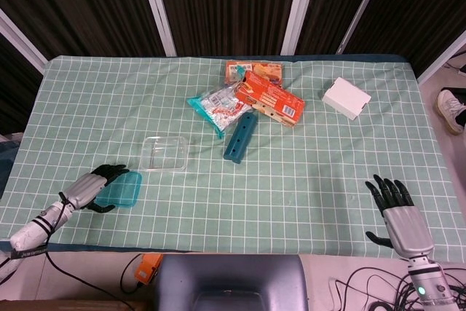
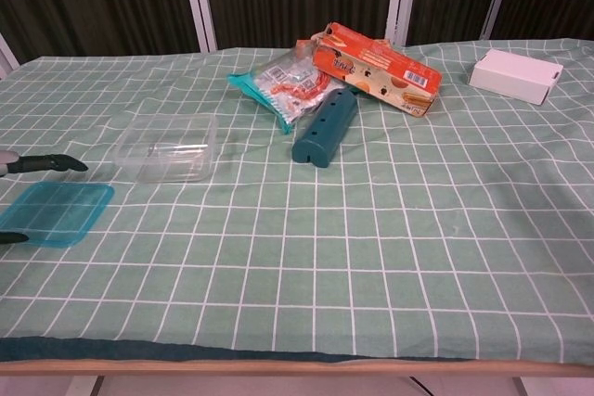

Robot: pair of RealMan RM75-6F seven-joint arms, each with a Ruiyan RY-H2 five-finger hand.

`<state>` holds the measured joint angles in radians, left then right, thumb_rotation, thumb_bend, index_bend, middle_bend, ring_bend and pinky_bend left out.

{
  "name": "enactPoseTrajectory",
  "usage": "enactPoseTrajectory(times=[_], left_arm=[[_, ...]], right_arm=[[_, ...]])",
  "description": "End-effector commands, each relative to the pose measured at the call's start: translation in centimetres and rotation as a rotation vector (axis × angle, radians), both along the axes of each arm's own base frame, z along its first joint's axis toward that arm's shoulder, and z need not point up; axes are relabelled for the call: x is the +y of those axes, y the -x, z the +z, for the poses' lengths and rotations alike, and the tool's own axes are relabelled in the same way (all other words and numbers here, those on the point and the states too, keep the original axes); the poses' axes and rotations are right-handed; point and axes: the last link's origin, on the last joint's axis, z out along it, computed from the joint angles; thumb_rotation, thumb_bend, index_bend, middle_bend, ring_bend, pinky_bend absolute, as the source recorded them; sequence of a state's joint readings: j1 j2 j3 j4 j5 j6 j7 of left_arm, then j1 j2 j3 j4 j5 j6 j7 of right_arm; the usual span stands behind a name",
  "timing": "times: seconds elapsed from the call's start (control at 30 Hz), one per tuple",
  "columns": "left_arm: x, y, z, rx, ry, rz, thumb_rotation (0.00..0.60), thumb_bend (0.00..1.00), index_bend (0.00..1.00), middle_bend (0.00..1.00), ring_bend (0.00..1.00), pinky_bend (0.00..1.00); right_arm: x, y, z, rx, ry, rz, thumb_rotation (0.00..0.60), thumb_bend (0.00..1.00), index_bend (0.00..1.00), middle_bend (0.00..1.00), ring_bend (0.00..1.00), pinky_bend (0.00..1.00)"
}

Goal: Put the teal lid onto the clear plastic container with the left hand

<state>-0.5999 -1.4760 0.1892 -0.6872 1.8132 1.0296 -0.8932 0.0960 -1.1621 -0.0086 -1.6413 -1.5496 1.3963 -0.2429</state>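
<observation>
The flat teal lid (image 1: 121,190) (image 2: 52,212) lies on the checked cloth near the front left edge. Just behind it, to the right, stands the empty clear plastic container (image 1: 165,153) (image 2: 168,146). My left hand (image 1: 97,186) has its fingers spread over the lid's left edge, holding nothing; in the chest view only its dark fingertips (image 2: 56,163) show at the left border. My right hand (image 1: 399,218) hovers open at the front right edge, far from both objects.
A dark teal block (image 1: 240,138), a clear snack bag (image 1: 218,109), an orange box (image 1: 270,98) and another packet (image 1: 253,71) cluster at the table's centre back. A white box (image 1: 346,97) sits back right.
</observation>
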Motion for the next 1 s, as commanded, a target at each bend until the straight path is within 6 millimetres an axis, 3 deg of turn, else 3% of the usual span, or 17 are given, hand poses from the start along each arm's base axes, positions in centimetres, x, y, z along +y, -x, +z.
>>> enactPoseTrajectory(times=[0.03,1.0], left_arm=[[0.1,-0.1,-0.3,0.006,0.008,-0.007,0.600,0.24,0.00,0.00,0.00,0.00],[0.9,-1.4,-1.6,0.036,0.032,-0.007,0.600,0.23,0.00,0.00,0.00,0.00]], right_arm=[[0.0,0.0,0.0,-0.002,-0.002,0.001,0.600,0.16,0.00,0.00,0.00,0.00],[0.1,-0.1,0.3,-0.011,-0.004,0.009,0.600,0.16,0.00,0.00,0.00,0.00]])
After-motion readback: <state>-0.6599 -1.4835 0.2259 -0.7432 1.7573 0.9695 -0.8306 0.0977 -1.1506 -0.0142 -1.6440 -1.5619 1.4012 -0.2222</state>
